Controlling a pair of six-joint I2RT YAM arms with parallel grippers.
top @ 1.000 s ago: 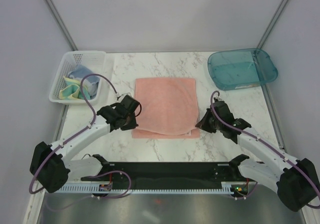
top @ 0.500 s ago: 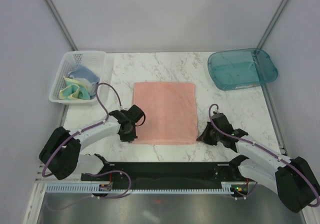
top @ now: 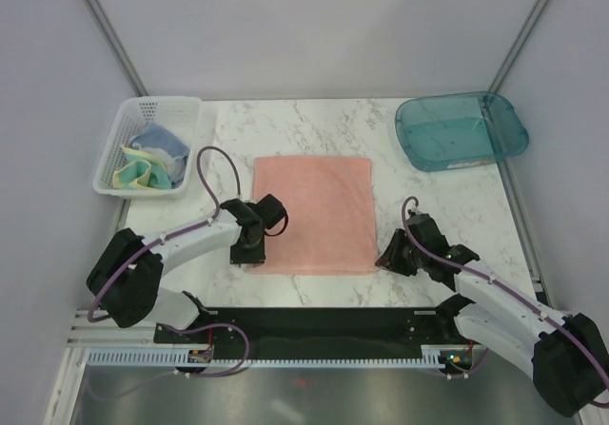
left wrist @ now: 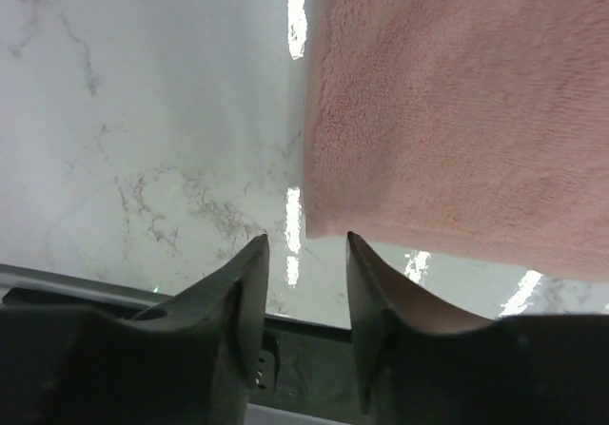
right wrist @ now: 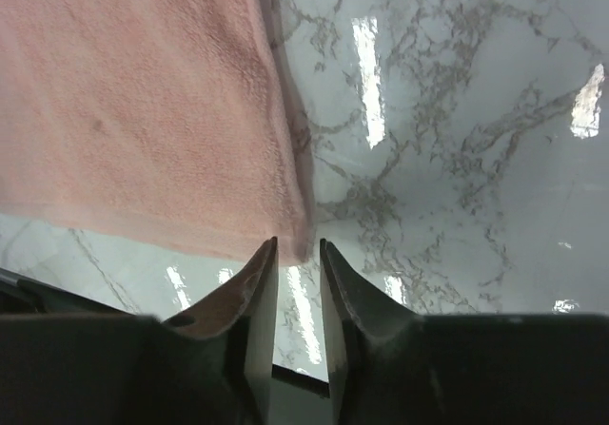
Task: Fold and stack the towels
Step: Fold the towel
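Note:
The salmon-pink towel (top: 314, 211) lies flat and squared in the middle of the marble table. My left gripper (top: 247, 252) sits at its near-left corner; in the left wrist view the gripper (left wrist: 306, 244) is open and empty, with the towel corner (left wrist: 428, 111) just beyond the tips. My right gripper (top: 387, 257) sits at the near-right corner; in the right wrist view the gripper (right wrist: 297, 246) is narrowly open, the towel corner (right wrist: 143, 111) just at the tips. The pale-yellow towel (top: 133, 173) and the grey-blue towel (top: 157, 143) lie crumpled in the white basket (top: 143, 111).
A teal translucent tray (top: 461, 130) stands at the back right. The white basket is at the back left. A black rail (top: 314, 325) runs along the table's near edge, close behind both grippers.
One second ago both grippers held the pink towel's near edge raised. They drew it toward the near edge, laid it flat and let go. Both now rest low at the near corners.

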